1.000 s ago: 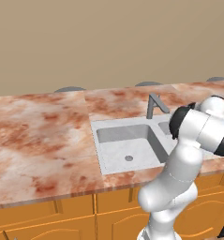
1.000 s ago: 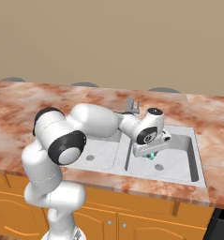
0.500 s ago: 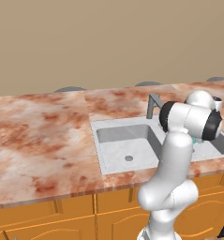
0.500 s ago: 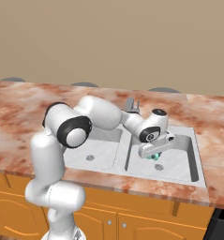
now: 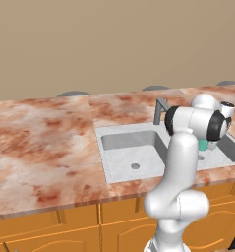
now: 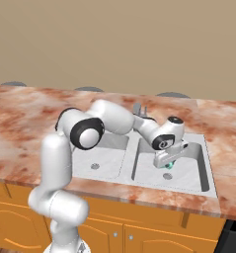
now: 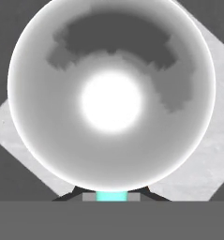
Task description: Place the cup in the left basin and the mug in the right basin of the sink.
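— While the gripper [image 6: 170,162] grips the mug [image 6: 171,163] over the right basin [image 6: 188,170], what's left?
— Release it — the cup isn't visible; left basin [image 5: 124,158], at 9 o'clock, looks bare.

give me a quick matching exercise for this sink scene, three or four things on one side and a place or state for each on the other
Things:
1. mug
2. left basin
3. faucet
4. gripper

Places or states:
a. behind the sink, at the divider
b. nothing in it, drain showing
c. teal, held over the right basin
d. shut on the mug's handle

Pairs: 1-c, 2-b, 3-a, 4-d
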Available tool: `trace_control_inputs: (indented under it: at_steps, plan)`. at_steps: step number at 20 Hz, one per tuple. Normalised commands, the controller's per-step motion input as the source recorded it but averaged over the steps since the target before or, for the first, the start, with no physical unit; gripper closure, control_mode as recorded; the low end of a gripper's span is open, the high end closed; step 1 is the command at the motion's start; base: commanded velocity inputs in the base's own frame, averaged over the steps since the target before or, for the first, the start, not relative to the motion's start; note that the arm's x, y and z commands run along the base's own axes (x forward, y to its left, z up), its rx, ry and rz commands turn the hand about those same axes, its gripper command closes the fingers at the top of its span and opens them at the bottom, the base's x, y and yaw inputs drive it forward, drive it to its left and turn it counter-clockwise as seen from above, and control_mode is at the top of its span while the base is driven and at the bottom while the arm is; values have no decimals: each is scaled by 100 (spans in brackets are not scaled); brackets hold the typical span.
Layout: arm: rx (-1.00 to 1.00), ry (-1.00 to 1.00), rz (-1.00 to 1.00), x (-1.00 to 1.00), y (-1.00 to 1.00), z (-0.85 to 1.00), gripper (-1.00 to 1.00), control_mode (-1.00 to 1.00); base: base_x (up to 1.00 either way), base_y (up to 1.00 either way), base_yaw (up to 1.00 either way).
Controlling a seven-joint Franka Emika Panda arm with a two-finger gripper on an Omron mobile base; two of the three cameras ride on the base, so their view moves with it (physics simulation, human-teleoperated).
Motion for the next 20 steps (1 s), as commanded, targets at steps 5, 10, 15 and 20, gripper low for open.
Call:
trace_control_inputs:
  at_steps: [5, 10, 15, 20]
  plan:
    - [0, 0, 8, 25, -8, -12, 100, -100, 0, 0, 0]
    - [0, 2, 4, 22, -3, -14, 100, -100, 0, 0, 0]
    - [0, 3, 2, 18, -4, -17, 100, -100, 0, 0, 0]
    - [0, 3, 2, 14, -5, -19, 100, -100, 0, 0, 0]
